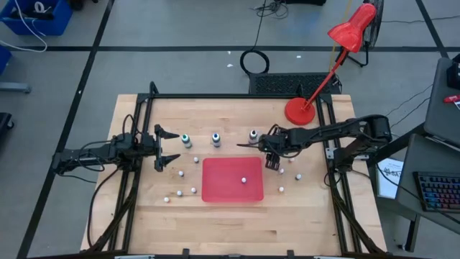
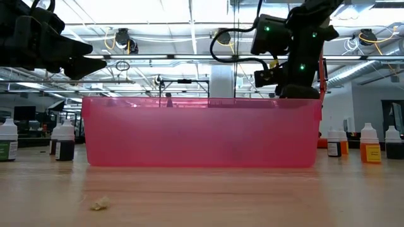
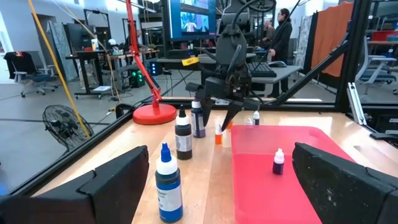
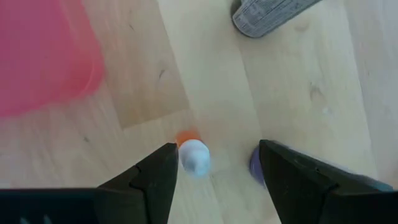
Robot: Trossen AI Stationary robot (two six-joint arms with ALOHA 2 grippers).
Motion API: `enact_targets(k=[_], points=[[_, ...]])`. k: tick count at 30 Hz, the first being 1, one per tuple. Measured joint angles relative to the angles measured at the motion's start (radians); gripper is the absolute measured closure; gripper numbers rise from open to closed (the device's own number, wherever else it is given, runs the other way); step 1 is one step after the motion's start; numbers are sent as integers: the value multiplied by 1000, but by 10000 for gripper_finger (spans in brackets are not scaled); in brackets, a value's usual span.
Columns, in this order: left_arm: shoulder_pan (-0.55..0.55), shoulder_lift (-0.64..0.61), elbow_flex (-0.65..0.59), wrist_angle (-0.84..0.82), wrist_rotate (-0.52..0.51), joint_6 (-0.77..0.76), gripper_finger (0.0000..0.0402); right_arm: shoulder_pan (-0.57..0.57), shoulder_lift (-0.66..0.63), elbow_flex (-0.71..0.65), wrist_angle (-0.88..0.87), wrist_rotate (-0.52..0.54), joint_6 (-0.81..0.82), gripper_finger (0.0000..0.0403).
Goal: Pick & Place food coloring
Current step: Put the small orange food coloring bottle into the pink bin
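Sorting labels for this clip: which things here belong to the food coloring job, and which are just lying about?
Job:
small dropper bottles of food coloring
pink translucent plastic tray
right pincer, open over an orange bottle
left pincer, open

Lying about:
red desk lamp
tan crumb

No words or numbers can be read anywhere. The small dropper bottles with white tops (image 3: 168, 182) beside the flat red plastic tray (image 3: 273, 186) have labels, but the marks on them are too tiny to make out. Far behind the red tray, a bright screen (image 3: 195, 18) glows with a picture, and no letters on it can be told. The white paper sheet (image 1: 389, 175) off the table's right edge has dark print that is too small to read.
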Motion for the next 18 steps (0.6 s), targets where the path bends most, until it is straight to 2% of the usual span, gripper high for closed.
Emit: enact_targets(k=[18], points=[[1, 0, 0, 0, 0, 0, 9, 29, 2, -6, 20, -4, 15, 195]])
